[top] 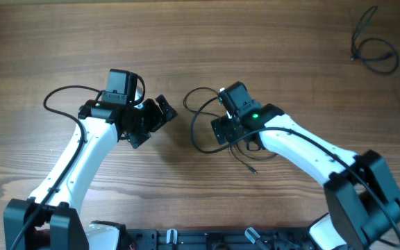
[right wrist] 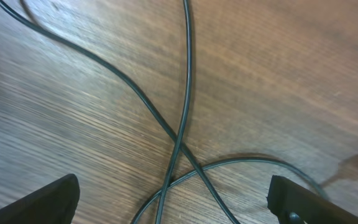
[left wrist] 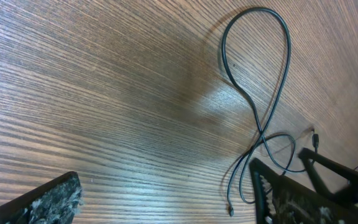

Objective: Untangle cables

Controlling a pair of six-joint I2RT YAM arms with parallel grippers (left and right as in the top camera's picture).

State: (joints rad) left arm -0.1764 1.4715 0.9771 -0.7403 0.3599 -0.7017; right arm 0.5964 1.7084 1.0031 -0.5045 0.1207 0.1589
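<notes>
Found right claw [right wrist: 173, 186] spread wide, low over the looped cable [right wrist: 188, 62] at the middle of the counter [top: 61, 42], pinching nothing; saw its strands crossing flat on the wood between the fingers; noted left claw [top: 155, 119] likewise spread and empty, just left of that loop; logged a second cable [top: 396, 59] near the far right edge, well apart; recorded open wood along far and left sides.

Looped cable [left wrist: 263, 132] — self-crossed — on table [left wrist: 92, 93]
</notes>
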